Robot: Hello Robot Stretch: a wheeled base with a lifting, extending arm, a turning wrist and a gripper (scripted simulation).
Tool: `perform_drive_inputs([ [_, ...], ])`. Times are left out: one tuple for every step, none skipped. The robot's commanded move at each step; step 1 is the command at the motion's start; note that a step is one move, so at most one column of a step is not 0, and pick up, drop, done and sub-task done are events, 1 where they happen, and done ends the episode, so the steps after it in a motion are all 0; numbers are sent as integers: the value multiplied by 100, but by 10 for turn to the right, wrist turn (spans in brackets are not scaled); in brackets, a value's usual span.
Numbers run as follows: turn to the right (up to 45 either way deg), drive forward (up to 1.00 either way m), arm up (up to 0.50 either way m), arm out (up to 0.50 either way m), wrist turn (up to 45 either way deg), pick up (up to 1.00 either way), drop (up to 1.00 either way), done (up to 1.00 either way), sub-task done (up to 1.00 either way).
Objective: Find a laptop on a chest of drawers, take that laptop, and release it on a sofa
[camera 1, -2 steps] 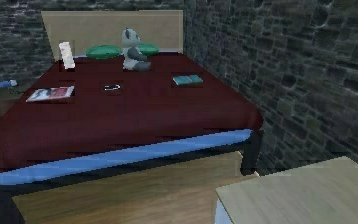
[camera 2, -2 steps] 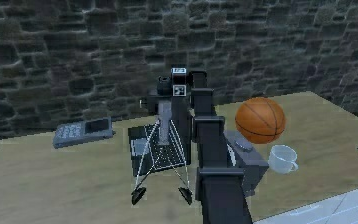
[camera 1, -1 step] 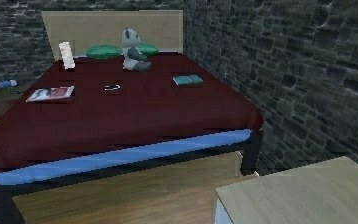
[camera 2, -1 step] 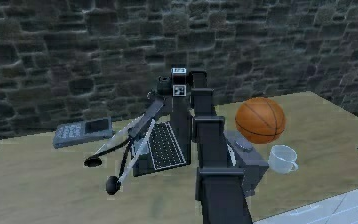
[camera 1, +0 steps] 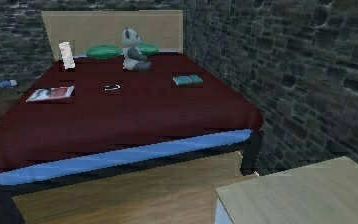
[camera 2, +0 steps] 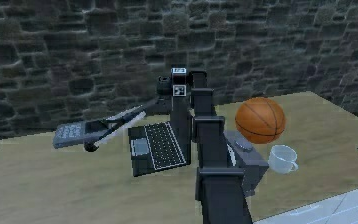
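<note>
A dark laptop (camera 2: 157, 150) lies opened flat on the light wooden top of a chest of drawers (camera 2: 47, 185) in the arm side view. The arm's dark bar rises past the laptop's right side. From the two white marked squares, the gripper (camera 2: 95, 140) reaches out to the left, with its thin fingers above the wooden top to the left of the laptop. A flat grey object (camera 2: 72, 134) lies at the finger ends, so I cannot tell whether the gripper holds anything.
An orange basketball (camera 2: 260, 120) and a white cup (camera 2: 283, 158) stand on the same top, right of the arm. A dark stone wall rises behind. In the forward view, a bed (camera 1: 117, 110) with a dark red cover carries a teal book (camera 1: 187, 80), a magazine (camera 1: 51, 94) and green pillows (camera 1: 107, 51).
</note>
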Motion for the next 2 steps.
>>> perform_drive_inputs([
  [0, 0, 0, 0, 330, 0, 0, 0, 0],
  [0, 0, -30, 0, 0, 0, 0, 0, 0],
])
